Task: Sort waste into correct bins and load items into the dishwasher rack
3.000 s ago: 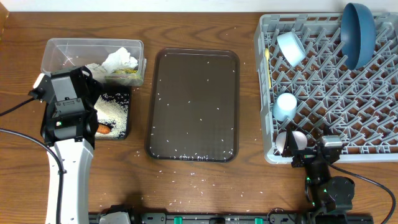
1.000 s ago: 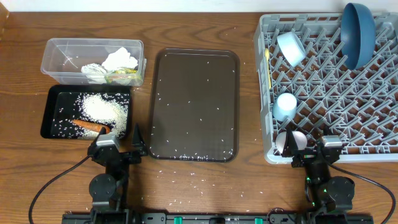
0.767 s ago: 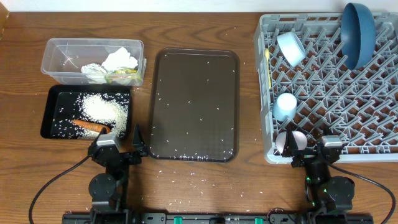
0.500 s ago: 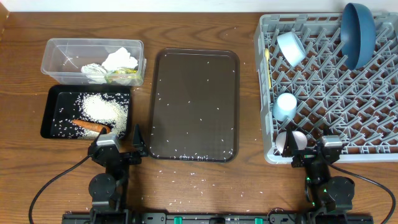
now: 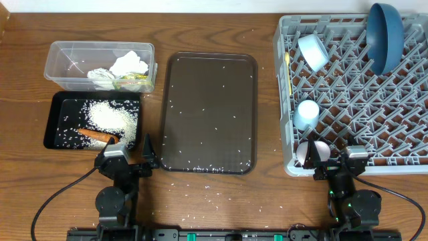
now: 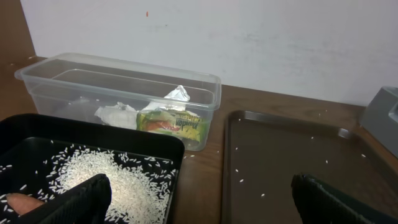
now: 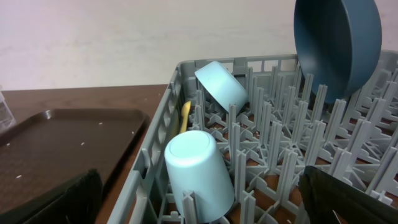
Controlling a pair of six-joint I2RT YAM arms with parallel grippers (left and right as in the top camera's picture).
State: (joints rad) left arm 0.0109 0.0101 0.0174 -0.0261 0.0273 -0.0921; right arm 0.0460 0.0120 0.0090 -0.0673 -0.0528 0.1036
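The clear tub [image 5: 100,44] holds crumpled wrappers and a food packet [image 6: 171,121]. In front of it, the black tray [image 5: 57,107] carries rice [image 5: 114,117] and a carrot [image 5: 97,136]. The grey rack [image 5: 401,167] holds the dark blue bowl [image 5: 384,37], a light blue bowl, a light blue cup, a pale cup [image 5: 314,152] and a yellow spoon [image 5: 288,67]. My left gripper [image 5: 127,161] is open at the table's front, facing the gap between the black tray and the brown tray. My right gripper [image 5: 341,164] is open at the rack's near wall, empty.
A large dark brown serving tray [image 5: 207,114] lies in the middle with scattered rice grains on it. More loose grains dot the wood in front of it [image 5: 200,191]. The wall stands close behind the tub and the rack.
Three seconds ago my left arm reached over the black tray; it has drawn back to the front edge. Over the last second nothing has moved.
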